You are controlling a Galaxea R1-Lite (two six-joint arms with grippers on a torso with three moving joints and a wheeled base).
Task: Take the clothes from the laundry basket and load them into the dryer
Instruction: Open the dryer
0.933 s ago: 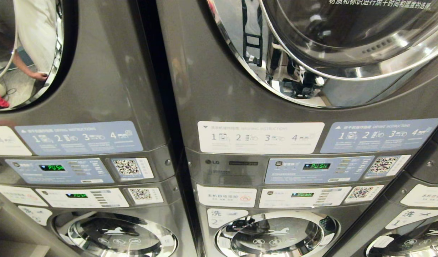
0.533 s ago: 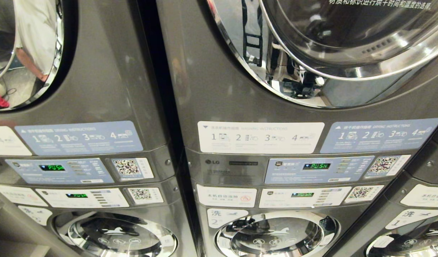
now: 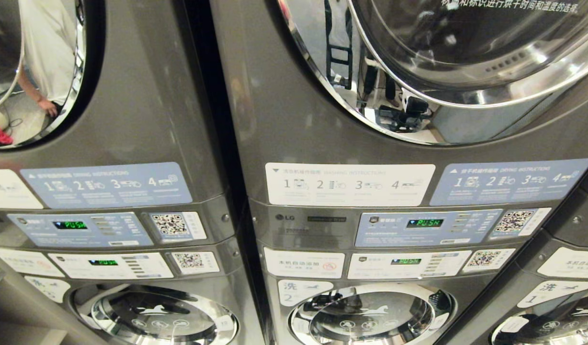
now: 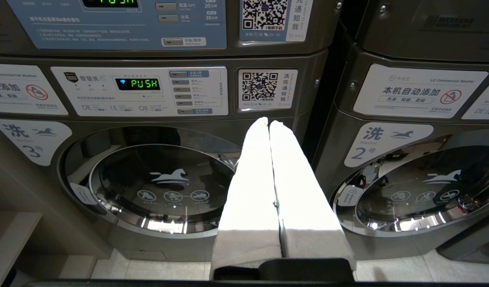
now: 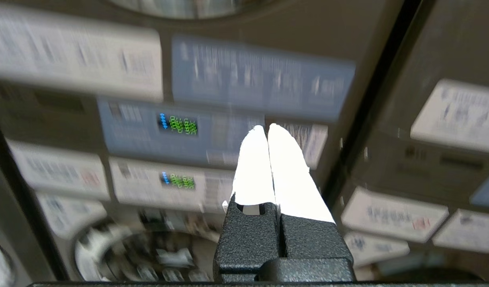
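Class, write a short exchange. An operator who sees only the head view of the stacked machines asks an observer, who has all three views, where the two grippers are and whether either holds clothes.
Operator: No arm shows in my head view. What does the left wrist camera show?
Observer: The left gripper points toward the front of the washer marked 3. Its jaws are shut and hold nothing.
Operator: And on the right?
Observer: The right gripper faces the control panels with green displays. Its jaws are shut, with no cloth between them.
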